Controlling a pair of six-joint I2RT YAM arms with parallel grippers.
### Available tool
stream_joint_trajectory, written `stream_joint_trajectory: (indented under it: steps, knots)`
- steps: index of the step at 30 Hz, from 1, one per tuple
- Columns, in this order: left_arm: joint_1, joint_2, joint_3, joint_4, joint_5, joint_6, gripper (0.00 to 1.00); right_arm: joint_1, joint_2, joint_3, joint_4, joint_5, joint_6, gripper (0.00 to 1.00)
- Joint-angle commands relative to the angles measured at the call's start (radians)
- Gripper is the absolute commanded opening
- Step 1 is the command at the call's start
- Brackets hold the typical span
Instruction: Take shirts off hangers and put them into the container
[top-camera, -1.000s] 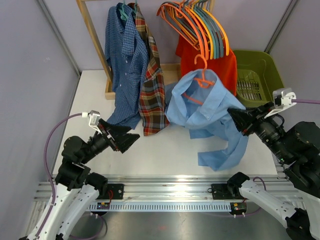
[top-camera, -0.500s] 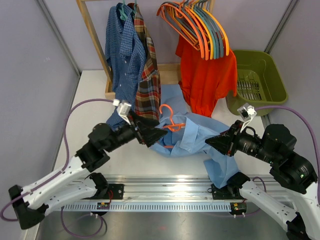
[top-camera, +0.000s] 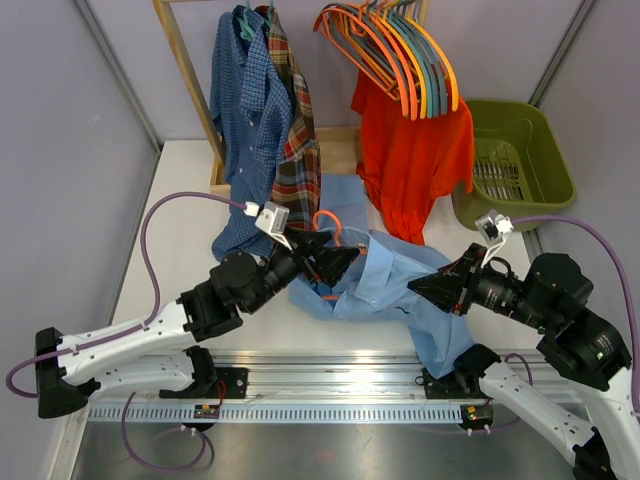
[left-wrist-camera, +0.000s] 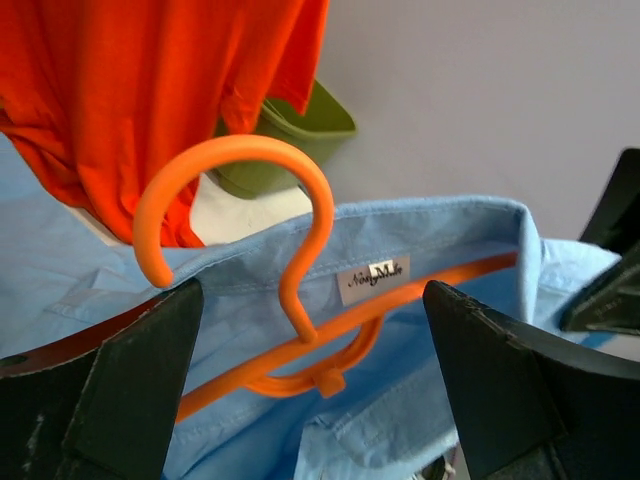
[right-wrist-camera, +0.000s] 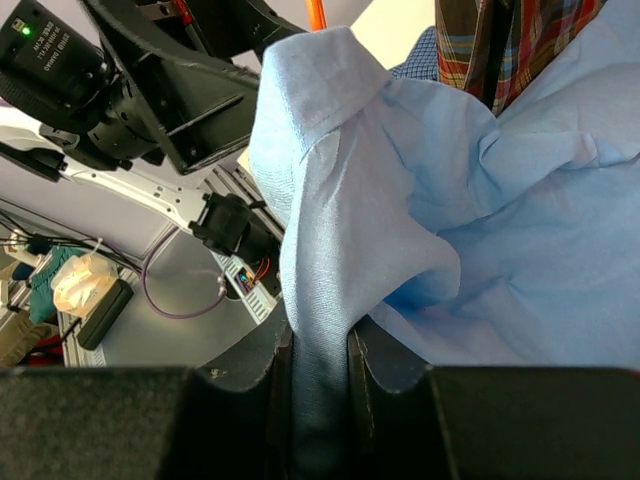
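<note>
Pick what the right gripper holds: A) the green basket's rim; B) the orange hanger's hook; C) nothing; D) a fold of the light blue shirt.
D: the right wrist view shows a fold of the light blue shirt pinched in the right gripper.

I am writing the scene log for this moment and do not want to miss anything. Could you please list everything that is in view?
light blue shirt: one, light blue, held up off the table between the arms
orange hanger: one, orange, inside that shirt's collar
dark blue check shirt: one, dark blue, hanging at the rack's left
plaid shirt: one, red-brown-green, hanging beside it
orange-red shirt: one, orange-red, hanging at the rack's right
empty hangers: several, orange, teal, yellow, bunched above the orange-red shirt
basket: one, olive green, table's far right
wooden rack: one, light wood, far edge
table: one, white
left gripper: open, black, a finger on either side of the hanger's hook
right gripper: black, shut on the light blue shirt
</note>
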Motion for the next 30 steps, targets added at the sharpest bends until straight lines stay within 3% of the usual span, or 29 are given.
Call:
stream_joint_trajectory:
  steps: [1, 3, 7, 10, 11, 18, 22, 25, 30]
  knots:
    - [-0.010, 0.040, 0.054, 0.082, -0.175, 0.036, 0.89, 0.004, -0.007, -0.004, 0.103, -0.051, 0.025, 0.00]
    - [-0.010, 0.089, 0.083, 0.087, -0.166, 0.030, 0.77, 0.006, -0.008, -0.009, 0.112, -0.051, 0.030, 0.00]
    - [-0.010, 0.165, 0.135, 0.093, -0.123, 0.016, 0.36, 0.004, -0.013, 0.002, 0.100, -0.033, 0.025, 0.00]
    - [-0.012, 0.191, 0.152, 0.096, -0.108, 0.010, 0.15, 0.006, -0.010, 0.011, 0.084, -0.022, 0.016, 0.00]
    - [-0.012, 0.189, 0.152, 0.093, -0.106, 0.008, 0.00, 0.004, -0.011, 0.013, 0.078, -0.018, 0.013, 0.00]
    - [-0.010, 0.097, 0.188, 0.000, -0.208, 0.086, 0.00, 0.006, 0.006, 0.022, 0.035, 0.070, -0.013, 0.01]
    - [-0.002, 0.007, 0.260, -0.108, -0.360, 0.216, 0.00, 0.006, 0.016, -0.004, 0.031, 0.059, -0.019, 0.36]
    - [0.017, -0.053, 0.297, -0.137, -0.431, 0.304, 0.00, 0.004, 0.010, -0.026, 0.038, 0.052, -0.016, 0.45]
    - [0.053, -0.072, 0.332, -0.154, -0.500, 0.391, 0.00, 0.006, 0.010, -0.032, 0.038, 0.035, -0.024, 0.47]
